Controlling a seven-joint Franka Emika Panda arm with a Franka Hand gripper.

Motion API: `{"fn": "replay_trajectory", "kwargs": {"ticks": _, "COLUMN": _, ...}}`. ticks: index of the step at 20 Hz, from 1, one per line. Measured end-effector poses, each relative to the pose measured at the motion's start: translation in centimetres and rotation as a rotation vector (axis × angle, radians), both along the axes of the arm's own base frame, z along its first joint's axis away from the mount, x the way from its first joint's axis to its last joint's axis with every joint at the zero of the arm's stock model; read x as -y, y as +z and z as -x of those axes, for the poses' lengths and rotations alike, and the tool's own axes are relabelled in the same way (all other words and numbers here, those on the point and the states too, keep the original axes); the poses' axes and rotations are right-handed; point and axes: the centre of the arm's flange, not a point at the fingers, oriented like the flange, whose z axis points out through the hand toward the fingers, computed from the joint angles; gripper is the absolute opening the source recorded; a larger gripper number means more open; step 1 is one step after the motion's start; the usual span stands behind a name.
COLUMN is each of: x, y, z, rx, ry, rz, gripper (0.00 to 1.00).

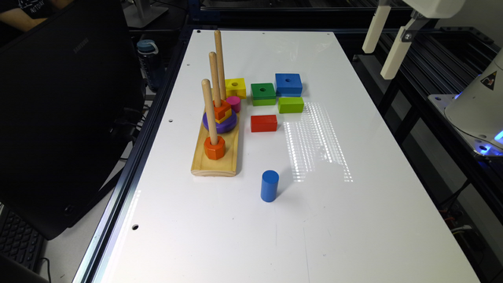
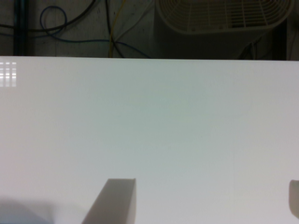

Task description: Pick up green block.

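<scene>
Green block [image 1: 263, 93] sits flat on the white table [image 1: 353, 220], hole up, untouched. It lies between the yellow block [image 1: 235, 87] on the exterior view's left and the blue block [image 1: 288, 84] on its right, near both; whether it touches either I cannot tell. The lime block [image 1: 290, 104] lies just beside its near right corner, the red block [image 1: 264, 123] a little nearer the camera. The peg board [image 1: 215, 157] stands further to the exterior view's left, the blue cylinder [image 1: 269, 185] well apart toward the camera. My gripper [image 1: 385, 41] hangs high over the table's far right edge, well away from the block. In the wrist view my gripper [image 2: 205, 203] has its fingers spread wide with nothing between them, bare table beneath. Step in hand, as I judge it: the approach, not yet begun in earnest. Next move calls for travel across to above the block, then a straight descent with fingers set on the two sides free of neighbours. The lime block is the crowding risk.
</scene>
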Motion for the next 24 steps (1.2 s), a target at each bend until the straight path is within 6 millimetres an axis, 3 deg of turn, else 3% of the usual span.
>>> {"fn": "replay_trajectory", "kwargs": {"ticks": 24, "x": 1.1, "y": 0.7, "z": -1.3, "rx": 0.031, "ry": -0.019, "rz": -0.001, "gripper": 1.00}}
